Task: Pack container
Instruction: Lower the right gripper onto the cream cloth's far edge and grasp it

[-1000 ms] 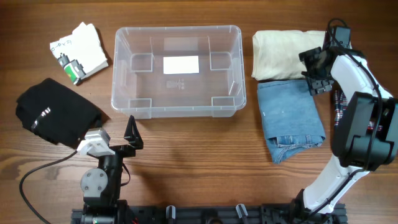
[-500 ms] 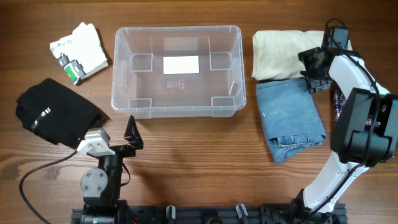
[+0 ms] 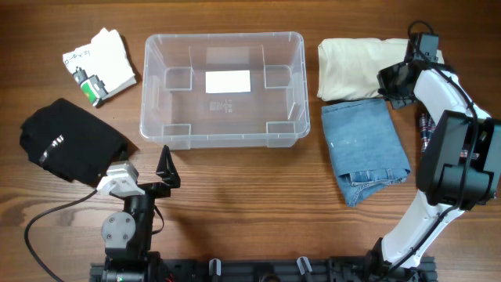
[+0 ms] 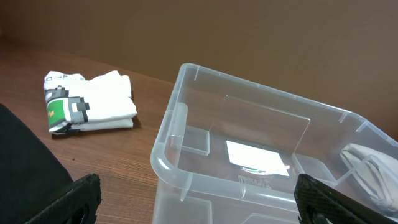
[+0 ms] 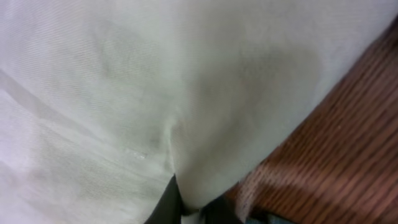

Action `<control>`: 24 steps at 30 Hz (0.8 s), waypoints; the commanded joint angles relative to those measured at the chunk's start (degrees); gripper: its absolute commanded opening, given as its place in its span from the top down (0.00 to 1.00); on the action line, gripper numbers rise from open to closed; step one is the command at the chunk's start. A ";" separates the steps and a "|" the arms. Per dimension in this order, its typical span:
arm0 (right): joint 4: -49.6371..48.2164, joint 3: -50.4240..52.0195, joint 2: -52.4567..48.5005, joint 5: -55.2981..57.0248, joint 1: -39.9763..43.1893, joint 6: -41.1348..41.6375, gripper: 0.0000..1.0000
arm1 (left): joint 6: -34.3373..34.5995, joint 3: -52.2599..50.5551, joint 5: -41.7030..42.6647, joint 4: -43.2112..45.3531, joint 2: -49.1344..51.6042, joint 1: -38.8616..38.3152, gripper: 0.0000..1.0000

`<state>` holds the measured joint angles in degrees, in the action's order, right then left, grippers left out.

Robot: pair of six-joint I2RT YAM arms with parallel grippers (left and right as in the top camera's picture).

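The clear container stands empty at the table's back middle, a white label on its bottom. To its right lie a folded cream garment and folded jeans in front of it. My right gripper sits at the cream garment's front right corner. In the right wrist view its jaws are shut on a fold of that cream cloth. My left gripper is open near the front left, empty, with the container's rim ahead of it in the left wrist view.
A black folded garment lies at the left. A white folded garment with a green print lies at the back left. A plaid cloth shows at the right edge, partly hidden by my right arm.
My right gripper has closed from open onto the cream garment's corner and shifted slightly toward the back. The left arm has not moved.
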<state>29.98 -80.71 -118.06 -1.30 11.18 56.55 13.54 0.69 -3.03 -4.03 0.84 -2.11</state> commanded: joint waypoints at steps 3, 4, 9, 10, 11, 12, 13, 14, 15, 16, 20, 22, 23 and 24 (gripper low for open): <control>-2.10 0.26 3.10 -0.02 -0.09 -4.11 0.96 | -1.36 -0.35 0.66 0.15 -0.35 0.42 0.00; -2.21 0.26 3.93 -0.02 -0.09 -4.07 0.96 | -1.36 -0.35 0.63 0.15 -0.35 0.42 0.00; -3.30 0.26 7.82 -0.02 -0.09 -4.07 0.96 | -1.36 -0.35 0.63 0.15 -0.35 0.42 0.00; -3.39 0.26 8.61 -0.04 -0.09 -4.07 0.96 | -1.36 -0.35 0.63 0.15 -0.35 0.42 0.00; -3.41 0.26 9.38 0.00 -0.09 -4.04 0.96 | -1.36 -0.35 0.63 0.15 -0.35 0.42 0.00; -3.48 0.26 10.32 0.11 -0.09 -4.07 0.96 | -1.36 -0.35 0.63 0.15 -0.35 0.42 0.00; -3.56 0.26 10.97 0.20 -0.09 -4.07 0.96 | -1.36 -0.35 0.63 0.15 -0.35 0.42 0.00; -3.61 0.26 11.56 0.26 -0.09 -4.04 0.96 | -1.36 -0.35 0.63 0.15 -0.35 0.42 0.00; -3.65 0.26 11.93 0.31 -0.09 -3.98 0.96 | -1.36 -0.35 0.63 0.15 -0.35 0.42 0.00; -3.61 0.26 12.13 0.39 -0.09 -3.89 0.96 | -1.36 -0.35 0.63 0.15 -0.35 0.42 0.00; -2.25 0.37 11.96 2.71 -0.09 -3.82 0.96 | -1.36 -0.35 0.63 0.15 -0.35 0.42 0.00; -1.18 0.37 11.76 3.45 -0.09 -3.91 0.96 | -1.36 -0.35 0.63 0.15 -0.35 0.42 0.00; -0.85 0.37 11.76 3.54 -0.09 -3.89 0.96 | -1.36 -0.35 0.63 0.15 -0.35 0.42 0.00; -0.70 0.37 11.76 3.69 -0.09 -3.87 0.96 | -1.36 -0.35 0.63 0.15 -0.35 0.42 0.00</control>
<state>28.95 -80.60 -107.98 -0.25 11.18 53.65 13.54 0.69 -3.03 -4.03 0.84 -2.11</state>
